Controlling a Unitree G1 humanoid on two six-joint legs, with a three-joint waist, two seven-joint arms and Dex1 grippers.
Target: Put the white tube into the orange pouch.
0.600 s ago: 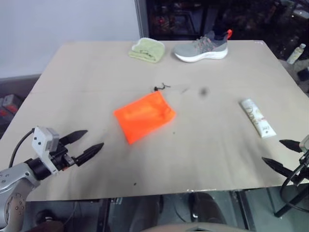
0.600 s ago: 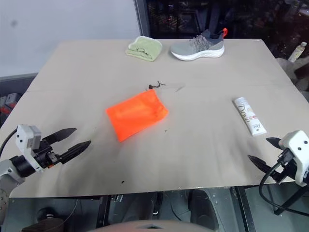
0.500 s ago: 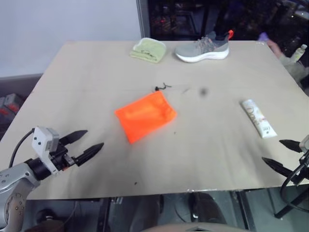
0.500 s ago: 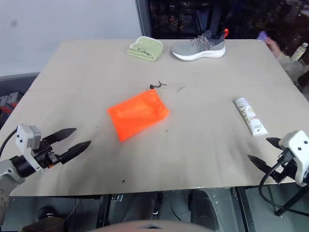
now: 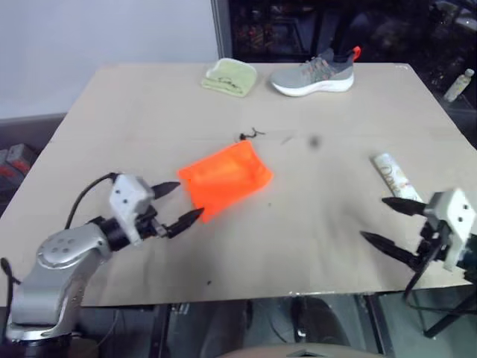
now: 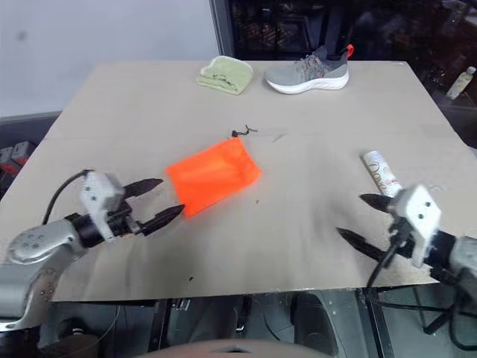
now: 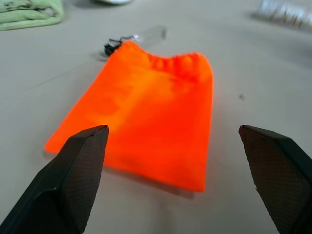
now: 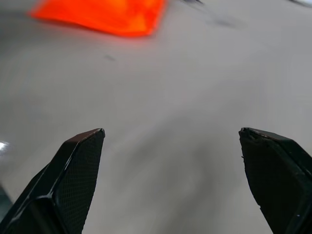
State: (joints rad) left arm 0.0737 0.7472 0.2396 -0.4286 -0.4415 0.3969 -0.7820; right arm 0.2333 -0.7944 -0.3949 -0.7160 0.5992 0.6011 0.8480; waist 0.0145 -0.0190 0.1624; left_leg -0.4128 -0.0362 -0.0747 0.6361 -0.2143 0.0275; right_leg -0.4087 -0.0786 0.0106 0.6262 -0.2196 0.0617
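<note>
The orange pouch (image 5: 224,177) lies flat near the middle of the table, its gathered mouth and thin black cord (image 5: 250,135) at the far end. My left gripper (image 5: 179,203) is open just short of the pouch's near left corner, not touching it; the left wrist view has the pouch (image 7: 141,111) between the two fingers. The white tube (image 5: 394,176) lies on the table's right side. My right gripper (image 5: 381,220) is open over the table just in front of the tube's near end. The right wrist view faces bare table with the pouch (image 8: 105,14) far off.
A folded light-green cloth (image 5: 229,76) and a grey shoe (image 5: 312,73) sit at the table's far edge. A small pale bottle (image 5: 456,83) stands beyond the right corner. The table's front edge (image 5: 246,297) runs some way nearer me than both grippers.
Both arms have swung inward over the table: the left gripper moved right up to the pouch's near corner, the right gripper moved left and forward toward the tube. Pouch and tube lie still.
</note>
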